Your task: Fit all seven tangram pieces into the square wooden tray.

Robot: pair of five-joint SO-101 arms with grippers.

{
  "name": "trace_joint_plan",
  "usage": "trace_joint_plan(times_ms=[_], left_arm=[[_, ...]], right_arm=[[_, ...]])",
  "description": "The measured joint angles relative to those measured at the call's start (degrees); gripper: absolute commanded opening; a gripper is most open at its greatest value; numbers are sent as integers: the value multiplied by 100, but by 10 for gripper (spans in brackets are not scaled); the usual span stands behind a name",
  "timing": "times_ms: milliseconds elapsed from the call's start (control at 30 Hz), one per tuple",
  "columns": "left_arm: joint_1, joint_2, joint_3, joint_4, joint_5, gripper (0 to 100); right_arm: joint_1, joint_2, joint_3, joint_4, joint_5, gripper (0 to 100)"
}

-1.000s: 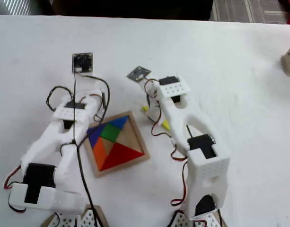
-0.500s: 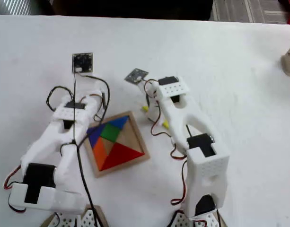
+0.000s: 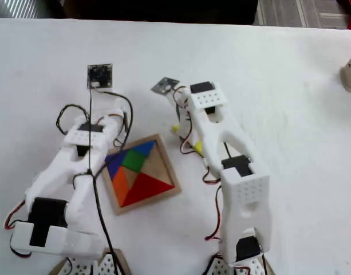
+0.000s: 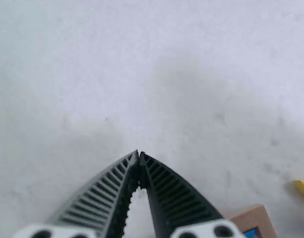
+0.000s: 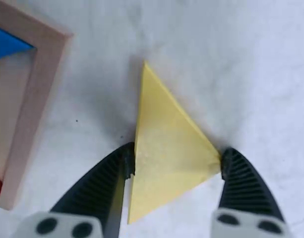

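has swung slightly toward the wooden tray [image 5: 40,84] with right gripper [image 5: 176,156] clamped on the yellow triangle [image 5: 161,124], on the table [image 5: 241,59] just off the tray's right edge, likely ready to lift it in; left gripper [image 4: 139,157] pinched together.

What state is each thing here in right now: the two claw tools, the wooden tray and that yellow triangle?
left tool, shut, holding nothing, above the table.
right tool, shut on the yellow triangle.
yellow triangle, flat on the table, outside the tray, gripped at two sides.
wooden tray, partly filled with coloured pieces, a gap of bare wood left.
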Motion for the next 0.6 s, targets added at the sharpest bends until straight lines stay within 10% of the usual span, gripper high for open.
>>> trace_joint_plan(times_ms=[600], left_arm=[[0,0,0,0,0,24]], right_arm=[[97,-35,-26,35,-413,166]])
